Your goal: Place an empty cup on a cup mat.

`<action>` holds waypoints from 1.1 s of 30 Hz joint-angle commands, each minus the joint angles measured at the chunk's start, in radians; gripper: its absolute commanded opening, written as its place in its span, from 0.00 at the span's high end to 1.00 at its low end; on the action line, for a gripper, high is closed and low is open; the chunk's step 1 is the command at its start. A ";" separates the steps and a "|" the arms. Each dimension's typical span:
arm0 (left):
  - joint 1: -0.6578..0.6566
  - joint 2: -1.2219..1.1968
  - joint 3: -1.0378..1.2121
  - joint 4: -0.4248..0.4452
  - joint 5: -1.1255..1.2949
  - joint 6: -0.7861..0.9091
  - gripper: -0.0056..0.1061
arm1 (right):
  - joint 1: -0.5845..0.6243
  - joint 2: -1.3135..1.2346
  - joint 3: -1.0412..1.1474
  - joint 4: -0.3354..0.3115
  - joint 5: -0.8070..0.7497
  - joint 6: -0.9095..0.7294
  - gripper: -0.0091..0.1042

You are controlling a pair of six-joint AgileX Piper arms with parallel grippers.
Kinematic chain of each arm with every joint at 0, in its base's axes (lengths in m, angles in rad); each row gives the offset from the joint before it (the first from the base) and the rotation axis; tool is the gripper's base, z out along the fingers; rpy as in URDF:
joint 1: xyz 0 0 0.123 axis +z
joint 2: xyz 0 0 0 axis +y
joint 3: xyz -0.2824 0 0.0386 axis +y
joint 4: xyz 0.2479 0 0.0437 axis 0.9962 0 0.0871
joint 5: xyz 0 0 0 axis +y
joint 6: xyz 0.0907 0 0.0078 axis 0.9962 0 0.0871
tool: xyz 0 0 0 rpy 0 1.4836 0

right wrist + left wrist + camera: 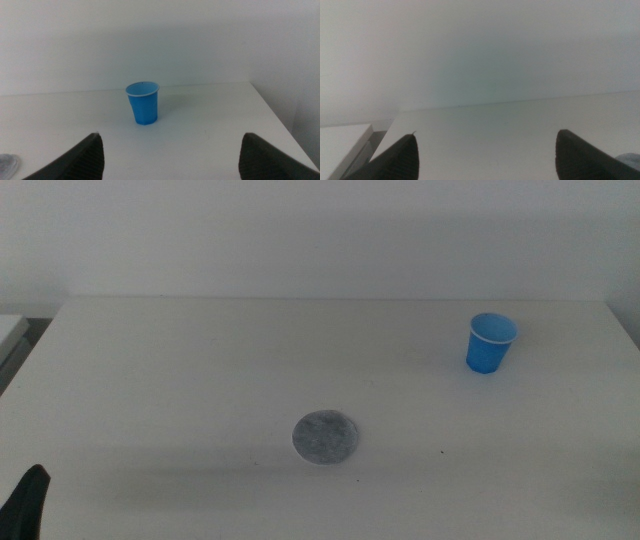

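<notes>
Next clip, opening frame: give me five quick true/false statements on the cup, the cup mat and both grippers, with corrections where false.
1. The cup stands upright. True.
2. The cup sits on the cup mat. False: they are well apart on the table.
3. The right gripper holds the cup. False: its jaws are open, the cup is ahead of it and untouched.
4. The left gripper is open and holds nothing. True.
5. The cup lies on its side. False: it stands mouth up.

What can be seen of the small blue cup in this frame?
The small bright blue tapered disposable cup has a thin white rim and a blue inside that looks empty. It stands upright, mouth up, on the white table, toward its far right part. Nothing touches it; neither gripper is near, and it stands well apart from the flat round speckled grey mat.
</notes>
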 commanded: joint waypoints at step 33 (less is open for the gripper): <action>-0.003 -0.004 0.000 -0.003 -0.005 -0.003 0.11 | -0.004 1.227 -1.107 -0.007 0.634 0.001 0.16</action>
